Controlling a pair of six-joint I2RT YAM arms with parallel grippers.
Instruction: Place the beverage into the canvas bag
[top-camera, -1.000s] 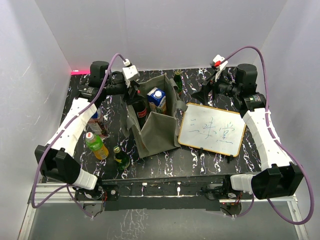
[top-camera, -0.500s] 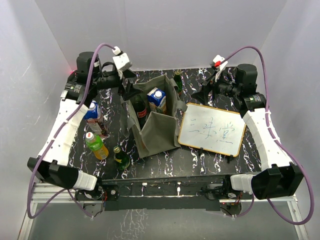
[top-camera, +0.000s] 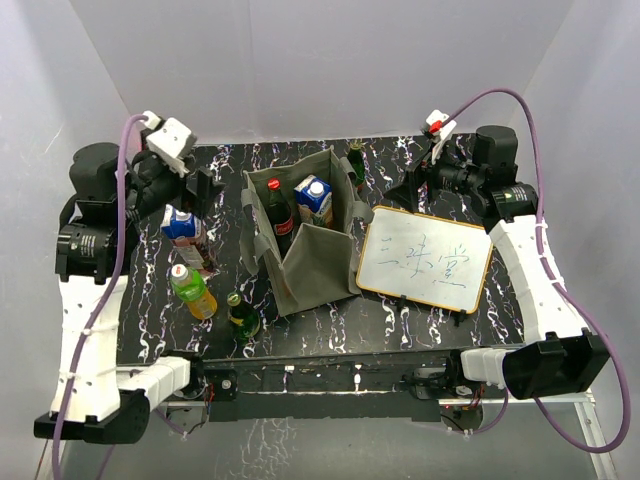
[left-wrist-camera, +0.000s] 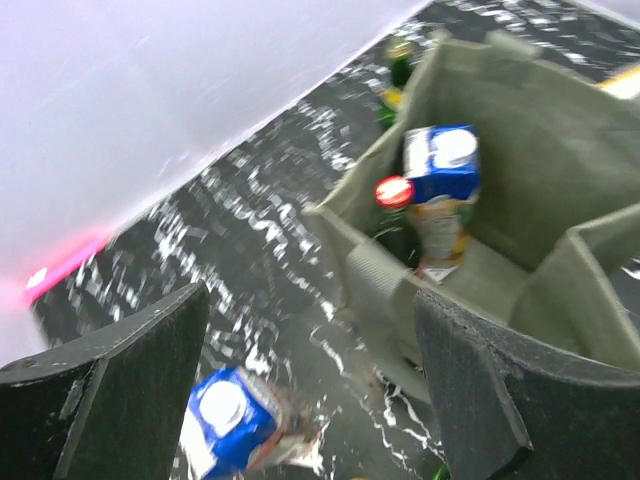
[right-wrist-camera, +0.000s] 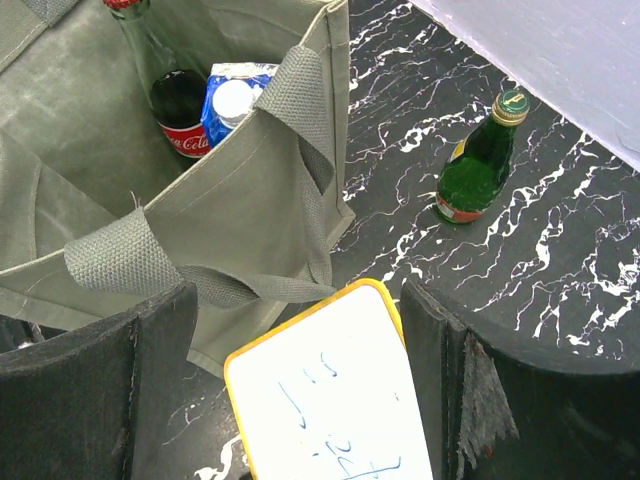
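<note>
canvas bag (top-camera: 318, 268) mouth open; cola bottle (top-camera: 277, 218), carton (top-camera: 315, 198) inside

A red-capped bottle (left-wrist-camera: 394, 194) and a blue carton (left-wrist-camera: 441, 188) are contained in the canvas bag (left-wrist-camera: 560, 170); a second carton (left-wrist-camera: 232, 424) is seen outside it.

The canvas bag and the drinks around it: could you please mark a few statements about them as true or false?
1. A cola bottle and a blue-and-white carton stand inside the canvas bag. True.
2. The whiteboard lies inside the bag. False: it lies on the table, beside the bag.
3. The left pincer grips a bottle. False: it is open, with nothing between its fingers.
4. A green bottle stands upright on the table, outside the bag. True.
</note>
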